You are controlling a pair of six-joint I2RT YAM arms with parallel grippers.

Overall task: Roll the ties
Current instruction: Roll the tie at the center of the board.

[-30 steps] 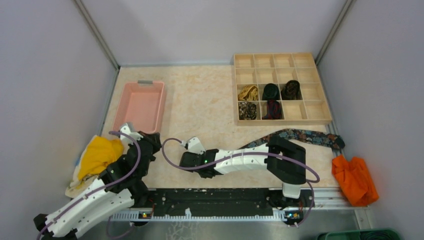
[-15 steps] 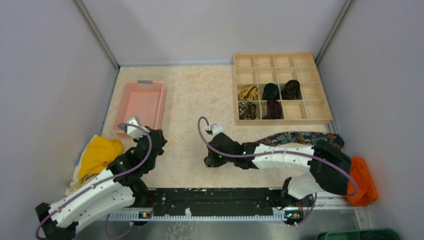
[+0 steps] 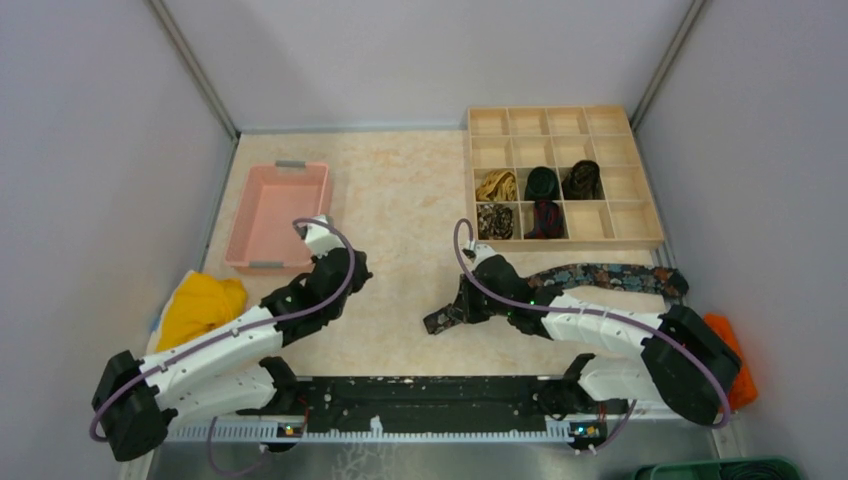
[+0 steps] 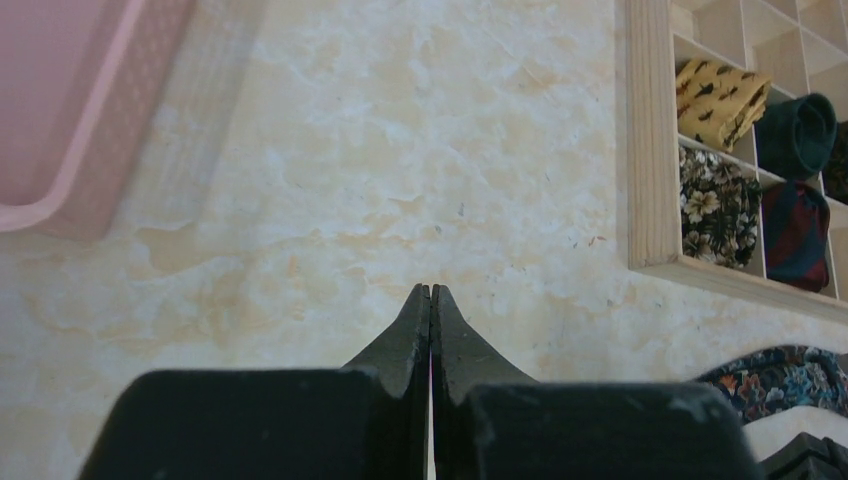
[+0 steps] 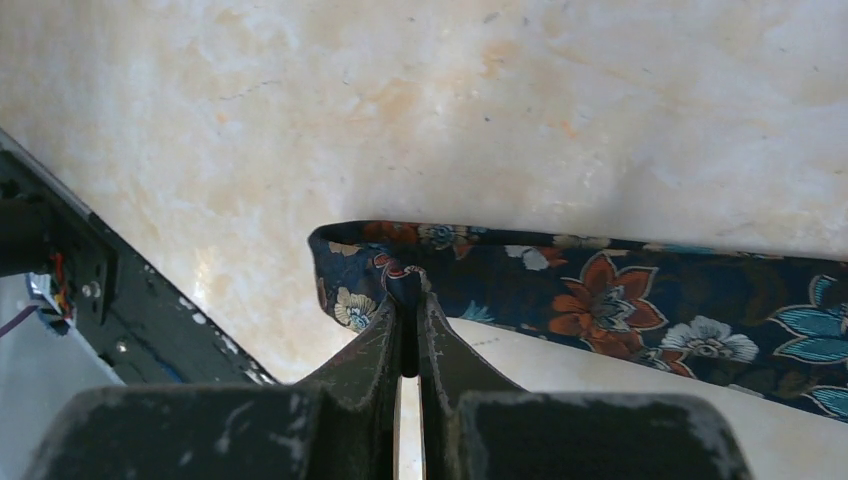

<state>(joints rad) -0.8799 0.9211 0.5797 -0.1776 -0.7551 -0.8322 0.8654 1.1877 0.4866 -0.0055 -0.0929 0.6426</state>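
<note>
the right gripper [image 5: 410,292] is pinched shut on the left end of the dark floral tie [image 5: 600,295], with the fabric caught between its tips. from that grip the tie runs as a long flat strip to the right across the table [image 3: 400,200], alongside the right arm and just in front of the wooden tray [image 3: 565,243], where five rolled ties [image 3: 542,183] sit in compartments. the left gripper [image 4: 431,297] is closed on nothing, over bare table near the pink bin [image 3: 280,205], well apart from the strip.
</note>
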